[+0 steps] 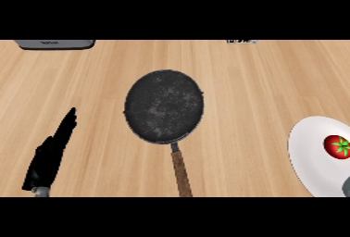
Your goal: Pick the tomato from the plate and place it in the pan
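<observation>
A red tomato (337, 146) with a green stem top lies on a white plate (309, 152) at the right edge of the counter. A dark round pan (164, 105) sits in the middle, its brown handle (180, 173) pointing toward me; nothing is in it. My left hand (51, 155) shows at the lower left, fingers straight and pointing up, open and holding nothing, well left of the pan. Only a small grey bit of my right arm (346, 187) shows at the lower right edge over the plate; the hand itself is out of view.
A grey appliance edge (54, 44) sits at the back left of the wooden counter. A small pale object (242, 41) lies at the back edge, right of centre.
</observation>
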Available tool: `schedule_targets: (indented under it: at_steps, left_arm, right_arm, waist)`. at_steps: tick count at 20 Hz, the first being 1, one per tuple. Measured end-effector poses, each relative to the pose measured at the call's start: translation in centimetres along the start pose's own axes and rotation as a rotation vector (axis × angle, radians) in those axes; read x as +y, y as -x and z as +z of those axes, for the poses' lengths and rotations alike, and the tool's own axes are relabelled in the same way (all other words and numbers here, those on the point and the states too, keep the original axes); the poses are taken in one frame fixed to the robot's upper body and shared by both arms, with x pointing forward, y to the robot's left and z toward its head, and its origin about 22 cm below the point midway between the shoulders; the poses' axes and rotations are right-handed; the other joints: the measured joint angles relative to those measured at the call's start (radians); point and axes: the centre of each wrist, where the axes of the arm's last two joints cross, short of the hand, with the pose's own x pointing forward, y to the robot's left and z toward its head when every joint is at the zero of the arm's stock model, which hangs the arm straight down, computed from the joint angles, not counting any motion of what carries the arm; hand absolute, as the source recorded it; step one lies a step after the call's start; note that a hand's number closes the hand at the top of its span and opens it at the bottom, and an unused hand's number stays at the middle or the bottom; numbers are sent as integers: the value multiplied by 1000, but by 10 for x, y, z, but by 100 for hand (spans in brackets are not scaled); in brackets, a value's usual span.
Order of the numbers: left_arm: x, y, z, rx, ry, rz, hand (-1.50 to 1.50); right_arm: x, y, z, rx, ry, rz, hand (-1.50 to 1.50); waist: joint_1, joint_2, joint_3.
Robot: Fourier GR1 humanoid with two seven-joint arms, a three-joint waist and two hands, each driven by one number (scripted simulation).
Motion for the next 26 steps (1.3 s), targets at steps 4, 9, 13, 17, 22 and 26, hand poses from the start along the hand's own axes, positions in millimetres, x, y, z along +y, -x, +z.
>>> schedule_targets:
  at_steps: [4,9,13,17,22,26]
  left_arm:
    - [-5,-5,5,-8,15,-3,0]
    - [-8,-5,5,-16,22,-2,0]
    - [-6,-9,-2,-19,27,-7,0]
    - [-7,-4,2,-21,26,-8,0]
    - [-4,-5,4,-17,28,-5,0]
    - [-6,-5,-3,-16,31,-5,0]
  right_arm:
    - [-4,-28,3,19,-97,55,-150]
    - [-12,-62,-5,88,-159,107,-150]
    - [-2,-81,-10,136,-227,148,-150]
    - [11,-90,-19,182,-278,215,-150]
    - [24,-95,-27,249,-357,315,-150]
    - [43,-105,-33,265,-386,349,-150]
  waist:
    - [13,2,1]
    - [26,5,2]
    - [31,7,2]
    - [34,7,2]
    - [33,7,2]
    - [32,7,2]
